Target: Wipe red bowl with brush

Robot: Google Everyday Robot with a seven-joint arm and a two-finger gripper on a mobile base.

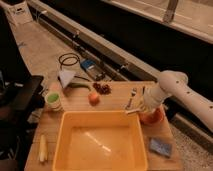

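Several loose items sat along the left of the wooden counter [75, 105]: a pale cob-like piece [42, 148] at the edge, a green cup [52, 100], then an orange fruit [94, 98]. All lay well apart from the work, likely to keep out of the arm's way. The big yellow-orange tub [100, 145] filled the middle front. Behind its far right corner a grey fork [131, 98] lay on the wood.

The hand [142, 106] hung low at the left rim of the red bowl [154, 117], which stood just beside the tub's far right corner. The white arm [172, 87] reached down to it from the right. The brush [132, 111] showed as a pale sliver running left from the hand, near level, probably angled so its hidden end could meet the bowl. The hand was clamped on it. A blue sponge [160, 146] lay near the front right corner, unused.

No brand, label or writing could be read anywhere.
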